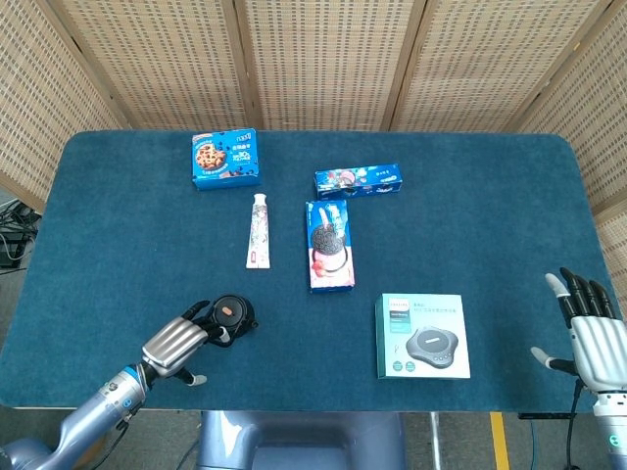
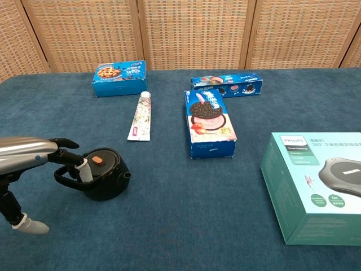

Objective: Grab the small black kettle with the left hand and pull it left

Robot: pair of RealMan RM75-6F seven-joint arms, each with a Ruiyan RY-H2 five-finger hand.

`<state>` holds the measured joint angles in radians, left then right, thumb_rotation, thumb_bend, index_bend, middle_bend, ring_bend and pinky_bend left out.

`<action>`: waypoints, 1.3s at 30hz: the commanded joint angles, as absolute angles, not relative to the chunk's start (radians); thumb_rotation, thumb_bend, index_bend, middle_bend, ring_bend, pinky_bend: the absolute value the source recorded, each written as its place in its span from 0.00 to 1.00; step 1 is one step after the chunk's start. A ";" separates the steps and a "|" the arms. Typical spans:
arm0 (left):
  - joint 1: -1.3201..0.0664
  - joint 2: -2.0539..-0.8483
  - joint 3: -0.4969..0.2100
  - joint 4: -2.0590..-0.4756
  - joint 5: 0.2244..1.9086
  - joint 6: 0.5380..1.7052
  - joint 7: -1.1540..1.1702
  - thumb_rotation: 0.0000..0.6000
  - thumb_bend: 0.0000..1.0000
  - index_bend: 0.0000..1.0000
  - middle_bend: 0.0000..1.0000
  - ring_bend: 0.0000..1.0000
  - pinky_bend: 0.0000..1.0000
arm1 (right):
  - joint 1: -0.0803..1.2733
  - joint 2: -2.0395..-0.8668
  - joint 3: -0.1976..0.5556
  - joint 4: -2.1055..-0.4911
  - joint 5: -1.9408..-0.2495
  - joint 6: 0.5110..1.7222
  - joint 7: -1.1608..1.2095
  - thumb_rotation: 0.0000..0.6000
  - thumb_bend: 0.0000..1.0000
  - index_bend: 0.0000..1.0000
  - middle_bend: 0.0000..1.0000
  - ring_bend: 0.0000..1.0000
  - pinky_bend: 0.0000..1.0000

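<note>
Down at the near left of the dark blue felt-covered table [image 1: 470, 196], my left hand [image 1: 178, 340] reached over the handle of the small black round kettle with its orange lid knob [image 2: 101, 173]; its fingers [image 2: 83, 169] curved down at the handle side, touching the kettle, though I could not tell whether they had closed around the handle. The kettle sat upright near the front edge, its stubby spout pointing right. To its left I saw bare blue cloth out to the table's left edge, open room for a sideways pull. Beyond it lay a white floral tube [image 1: 258, 230], and further back a blue cookie box [image 1: 225, 159]. A blue-and-pink sandwich-biscuit box [image 1: 328, 244] lay near the middle with a long blue biscuit packet [image 1: 359, 180] just behind it. A teal-and-white boxed device [image 1: 422, 336] stood at the front right. My right hand [image 1: 589, 331] hung off the right edge, fingers spread, holding nothing.
</note>
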<state>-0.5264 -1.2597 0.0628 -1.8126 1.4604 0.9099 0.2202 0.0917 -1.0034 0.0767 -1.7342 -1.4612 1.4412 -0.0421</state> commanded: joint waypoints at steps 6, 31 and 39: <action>-0.529 -1.283 0.080 -1.801 1.454 0.897 0.237 1.00 0.00 0.36 0.37 0.30 0.00 | 0.091 -1.003 0.076 -1.735 -1.462 1.442 -0.040 1.00 0.00 0.00 0.00 0.00 0.00; -0.527 -1.344 0.099 -1.753 1.435 0.925 0.402 1.00 0.00 0.41 0.41 0.34 0.00 | 0.092 -1.001 0.074 -1.737 -1.465 1.441 -0.035 1.00 0.00 0.00 0.00 0.00 0.00; -0.513 -1.353 0.093 -1.756 1.404 0.960 0.474 1.00 0.00 0.51 0.51 0.40 0.00 | 0.092 -1.000 0.074 -1.736 -1.465 1.440 -0.032 1.00 0.00 0.00 0.00 0.00 0.00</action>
